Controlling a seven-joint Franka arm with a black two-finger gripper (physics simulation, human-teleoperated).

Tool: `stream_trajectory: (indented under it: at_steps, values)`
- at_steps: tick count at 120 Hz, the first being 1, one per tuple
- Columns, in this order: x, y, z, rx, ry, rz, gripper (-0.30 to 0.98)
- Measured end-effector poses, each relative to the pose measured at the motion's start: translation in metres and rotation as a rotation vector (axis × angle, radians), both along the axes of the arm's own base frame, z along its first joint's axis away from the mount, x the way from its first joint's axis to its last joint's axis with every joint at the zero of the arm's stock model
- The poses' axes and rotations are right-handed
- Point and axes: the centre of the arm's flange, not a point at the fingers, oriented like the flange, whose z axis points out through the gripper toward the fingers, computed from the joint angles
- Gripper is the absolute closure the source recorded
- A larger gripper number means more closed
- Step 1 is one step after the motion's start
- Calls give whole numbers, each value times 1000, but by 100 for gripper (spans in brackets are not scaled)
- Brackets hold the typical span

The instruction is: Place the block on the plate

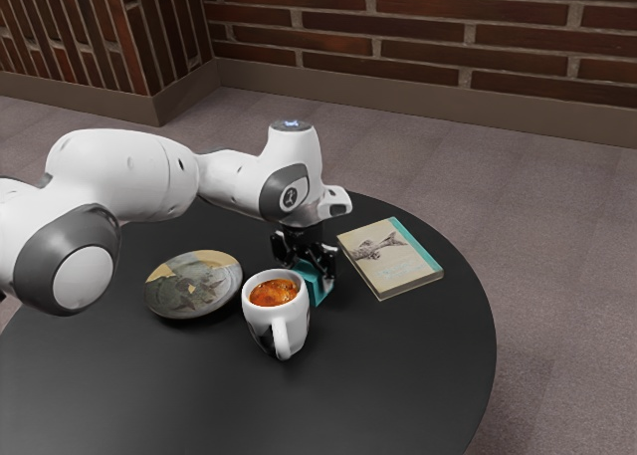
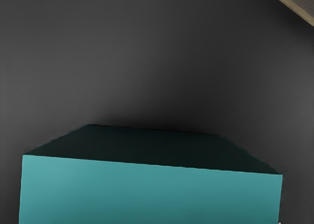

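My gripper [image 1: 307, 256] is low over the table, right at the teal block [image 1: 317, 283], with black gripper parts on either side of the block's upper portion. Whether the block is held is not visible, as the mug hides part of this spot. In the wrist view the block [image 2: 149, 192] lies just under my hand, its flat teal top and a dark side face showing. The plate [image 1: 194, 285], round with a grey and tan pattern, rests on the table toward the exterior view's left, apart from the block.
A white mug [image 1: 261, 319] of orange-brown contents stands between plate and block, nearer the exterior camera. A book [image 1: 389, 257] lies toward the exterior view's right; its corner [image 2: 297, 1] appears in the wrist view. The round black table [image 1: 398, 375] has a curved edge.
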Motion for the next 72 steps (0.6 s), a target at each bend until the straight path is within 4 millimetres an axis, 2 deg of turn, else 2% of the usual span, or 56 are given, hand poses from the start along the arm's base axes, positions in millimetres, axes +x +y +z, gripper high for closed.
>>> stream_trajectory:
  at_steps: [17, 32, 42, 53, 60, 66, 72]
  values:
    - [1, 0, 3, -2, -11, -1, 25]
    - [2, 0, 4, -1, -17, -1, 28]
    - [2, 0, 12, -2, -27, -2, 30]
    - [3, 0, 29, -3, -48, -3, 31]
    - [4, 3, 50, -3, -69, -1, 31]
    - [3, 13, 73, 1, -88, 12, 31]
    - [-1, 27, 85, 10, -87, 29, 31]
